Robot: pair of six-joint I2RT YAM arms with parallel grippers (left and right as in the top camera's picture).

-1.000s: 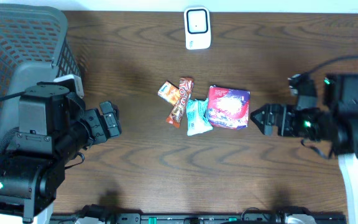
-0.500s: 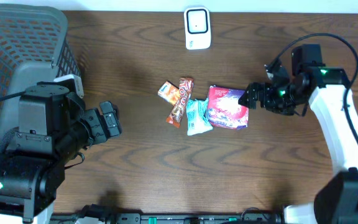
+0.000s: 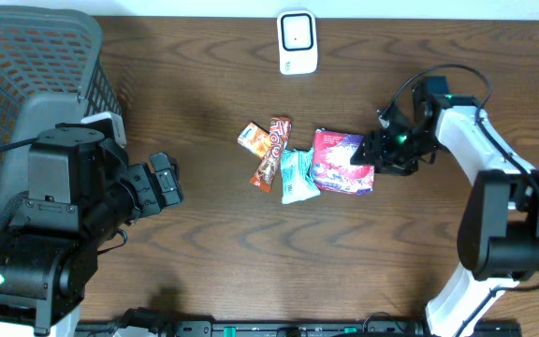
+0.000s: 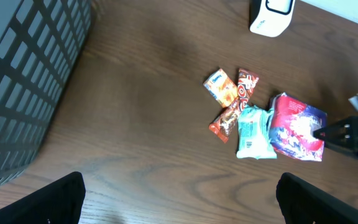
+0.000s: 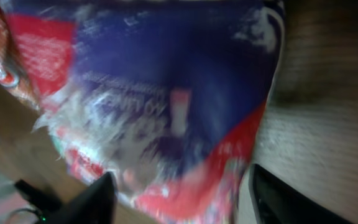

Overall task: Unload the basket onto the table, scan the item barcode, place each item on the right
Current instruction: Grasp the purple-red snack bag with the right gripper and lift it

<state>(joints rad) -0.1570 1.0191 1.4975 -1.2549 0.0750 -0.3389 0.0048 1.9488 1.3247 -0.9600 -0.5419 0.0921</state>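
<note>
red-blue packet (image 3: pixel 341 159): right edge between right gripper (image 3: pixel 369 155) fingers, open table (image 3: pixel 344 253) alongside.

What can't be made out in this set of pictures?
Pouch print and any barcode: right wrist view, motion blur.
Whether the right pincer grips the pouch: overhead, too small; wrist view, blurred.
Basket contents: overhead, cut by the edge, covered by the left arm.

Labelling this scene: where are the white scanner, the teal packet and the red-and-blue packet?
white scanner (image 3: pixel 298 42), overhead view, centre of its top face.
teal packet (image 3: pixel 297 175), overhead view, middle of the wrapper.
red-and-blue packet (image 3: pixel 337 161), overhead view, middle of its face.
</note>
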